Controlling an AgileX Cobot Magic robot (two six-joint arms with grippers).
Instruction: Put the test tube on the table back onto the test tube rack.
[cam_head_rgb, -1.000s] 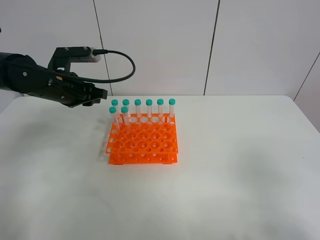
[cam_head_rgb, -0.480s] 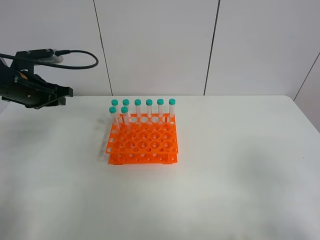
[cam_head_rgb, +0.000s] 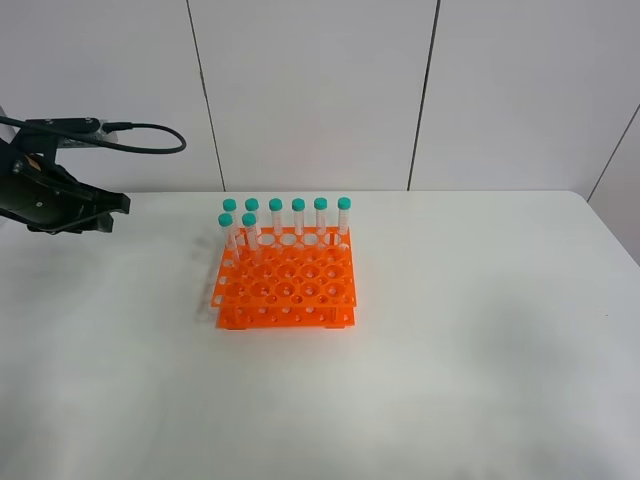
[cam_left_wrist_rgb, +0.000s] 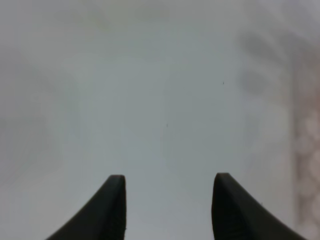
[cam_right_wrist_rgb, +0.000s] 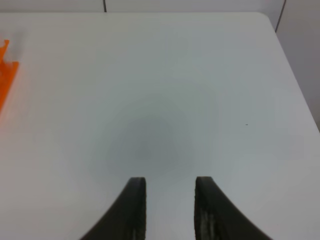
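Exterior high: left hand (cam_head_rgb: 112, 212) spread, empty, level over table (cam_head_rgb: 480, 380) edge, well apart from rack (cam_head_rgb: 285, 285)

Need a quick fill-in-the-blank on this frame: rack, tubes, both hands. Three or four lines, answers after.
1. The test tube rack is coloured ____.
2. The number of capped tubes standing in the rack is ____.
3. The left hand holds nothing; its fingers are ____.
4. In the high view, the left hand is on the rack's ____ side.

Missing words: orange; eight; open; left
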